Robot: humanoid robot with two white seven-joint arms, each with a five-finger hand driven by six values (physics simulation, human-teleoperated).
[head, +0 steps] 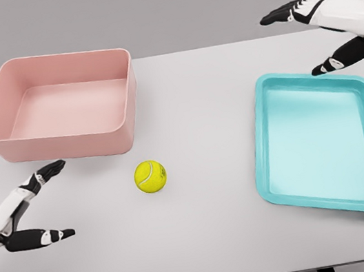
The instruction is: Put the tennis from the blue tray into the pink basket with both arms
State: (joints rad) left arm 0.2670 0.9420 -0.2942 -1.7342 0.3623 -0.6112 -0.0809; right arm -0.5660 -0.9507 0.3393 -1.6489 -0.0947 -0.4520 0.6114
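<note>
Pale grey tabletop [221, 241] filling most of the head view, matte and evenly lit, with dark legs just visible under the near edge; plain grey wall behind the far edge.

Nearest, at lower left: left hand [23, 211], white with black fingers [47, 174], spread wide, thumb and forefinger well apart, holding nothing, hovering over the table just in front of the basket's near wall.

A little farther in, left of centre: tennis ball [150, 177], yellow-green, resting on the bare table, outside both containers. Round, so no long axis to speak of; white seam curving across the face turned up toward the camera. Near the basket's front right corner but not touching it; well apart from the tray.

At right: blue tray [264, 157], shallow, turquoise, rectangular, long axis running near to far and slightly skewed, nothing inside.

Farther back at left: pink basket [65, 145], deep, rounded corners, long axis left to right, nothing inside.

Farthest, upper right: right hand [322, 32], fingers splayed and empty, held above the tray's far edge.
</note>
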